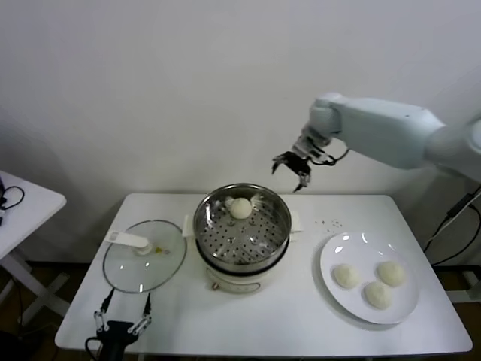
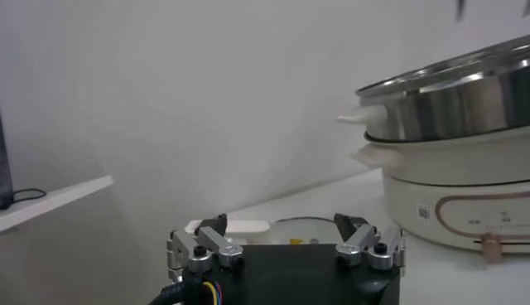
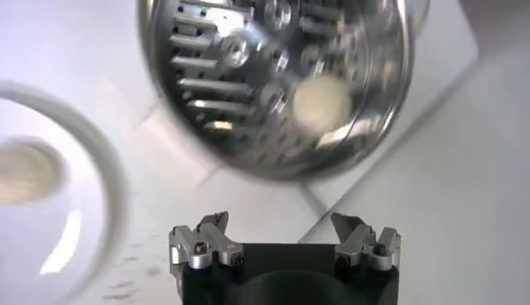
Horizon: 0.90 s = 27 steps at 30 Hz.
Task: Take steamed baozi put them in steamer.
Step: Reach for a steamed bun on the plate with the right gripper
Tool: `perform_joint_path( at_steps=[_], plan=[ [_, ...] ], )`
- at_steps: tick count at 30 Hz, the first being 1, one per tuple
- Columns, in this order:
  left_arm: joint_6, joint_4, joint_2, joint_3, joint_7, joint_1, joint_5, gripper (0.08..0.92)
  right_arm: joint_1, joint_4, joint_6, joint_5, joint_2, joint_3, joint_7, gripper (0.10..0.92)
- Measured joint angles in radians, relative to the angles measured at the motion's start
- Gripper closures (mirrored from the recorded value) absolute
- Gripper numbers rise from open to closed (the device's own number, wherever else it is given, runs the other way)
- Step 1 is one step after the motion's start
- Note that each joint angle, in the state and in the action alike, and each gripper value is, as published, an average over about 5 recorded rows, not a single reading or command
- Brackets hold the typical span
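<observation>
The steel steamer (image 1: 242, 226) stands mid-table on its cream cooker base, with one baozi (image 1: 240, 208) lying at the far side of its perforated floor. In the right wrist view the same steamer (image 3: 273, 83) and baozi (image 3: 321, 101) appear beyond the gripper. Three more baozi (image 1: 346, 276) (image 1: 391, 272) (image 1: 377, 294) rest on the white plate (image 1: 338, 248) at the right. My right gripper (image 1: 292, 167) hangs open and empty in the air behind and to the right of the steamer. The left gripper (image 1: 122, 316) is parked open at the table's front left edge.
A glass lid (image 1: 144, 256) with a white handle lies flat to the left of the steamer. A white side table (image 1: 22, 207) stands at the far left. A wall rises close behind the table.
</observation>
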Motion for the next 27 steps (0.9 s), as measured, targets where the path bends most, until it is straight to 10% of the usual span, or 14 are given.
perform_joint_path(
  at_steps=[27],
  plan=[
    [0.003,0.015,0.000,-0.002,0.005,0.001,0.013,0.177,-0.093,0.361,-0.486,0.092,-0.318,-0.109,0.117,0.203]
  ],
)
